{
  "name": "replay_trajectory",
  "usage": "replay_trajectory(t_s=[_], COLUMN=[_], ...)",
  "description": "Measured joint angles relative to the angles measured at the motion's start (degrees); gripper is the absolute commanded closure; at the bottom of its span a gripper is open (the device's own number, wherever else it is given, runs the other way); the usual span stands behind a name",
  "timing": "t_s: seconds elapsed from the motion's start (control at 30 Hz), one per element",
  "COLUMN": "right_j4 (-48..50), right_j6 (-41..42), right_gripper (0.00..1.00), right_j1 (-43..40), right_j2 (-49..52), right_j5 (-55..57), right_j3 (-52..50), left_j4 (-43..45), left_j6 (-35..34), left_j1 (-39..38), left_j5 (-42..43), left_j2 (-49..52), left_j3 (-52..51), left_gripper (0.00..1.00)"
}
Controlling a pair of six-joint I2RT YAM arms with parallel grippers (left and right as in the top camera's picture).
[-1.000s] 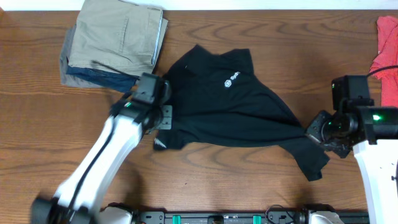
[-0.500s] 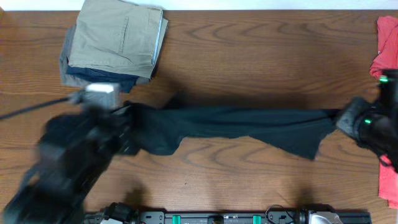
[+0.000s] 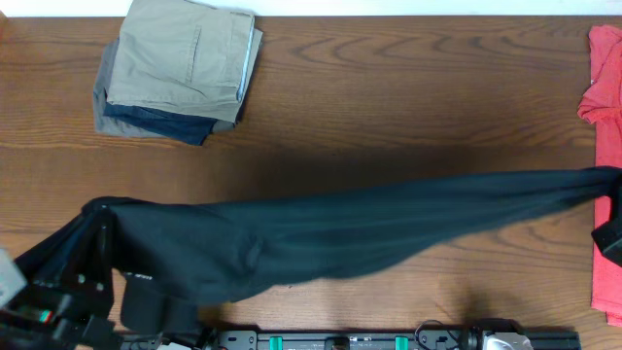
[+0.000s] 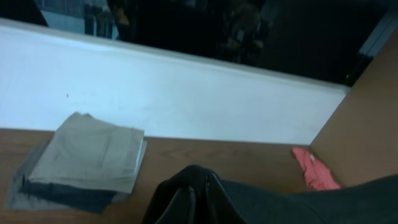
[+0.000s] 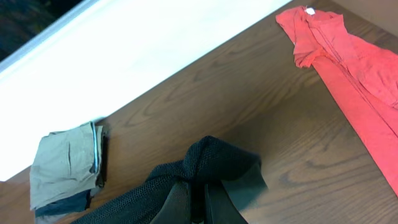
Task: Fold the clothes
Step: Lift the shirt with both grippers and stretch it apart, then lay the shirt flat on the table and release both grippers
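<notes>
Khaki stack (image 3: 185, 58) lies beyond the taut black shirt (image 3: 321, 233), red garment (image 3: 607, 92) rightward.

No legible text, label, number anywhere.

Black shirt (image 3: 321, 233) stretched taut above table; lifted.

The black shirt (image 3: 311, 233) stretches like a long band across the near part of the surface (image 3: 408, 97). It runs from the left corner to the right edge and blocks the way there. It seems to hang above the wood, so there may be room under it. Behind it, the middle of the surface is bare and wide. A folded pile (image 3: 180, 68) fills the far left corner. A red garment (image 3: 604, 87) lies along the right edge.
</notes>
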Motion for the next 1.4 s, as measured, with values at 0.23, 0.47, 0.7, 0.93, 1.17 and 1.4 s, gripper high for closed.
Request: replay_trajectory(t_s=[0.23, 0.47, 0.7, 0.93, 1.17, 1.4], right_j4=[0.0, 1.0, 7.6, 17.6, 15.3, 9.2], right_j6=[-0.3, -0.3, -0.6, -1.4, -3.0, -3.7], right_gripper=[0.99, 0.99, 0.91, 0.01, 0.01, 0.01], right_j1=[0.0, -1.0, -4.1, -4.1, -4.1, -4.2], right_j2=[3.2, 15.5, 33.2, 47.9, 58.6, 57.9], right_j5=[1.6, 5.8, 6.8, 7.3, 7.4, 7.1], right_j3=[0.2, 0.3, 0.2, 0.1, -0.1, -0.2], left_j4=[-0.1, 2.0, 11.5, 26.8, 23.3, 12.3], left_j6=[-1.9, -4.1, -4.5, -4.4, -4.4, -4.4], left_j1=[0.0, 0.0, 0.0, 0.0, 0.3, 0.6], left_j5=[0.0, 1.1, 1.5, 0.0, -0.4, -0.4], left_j2=[5.5, 25.3, 50.1, 68.7, 76.5, 67.6], left_j3=[0.6, 0.7, 0.5, 0.3, 0.0, -0.1], left_gripper=[0.94, 0.94, 0.93, 0.02, 0.02, 0.02])
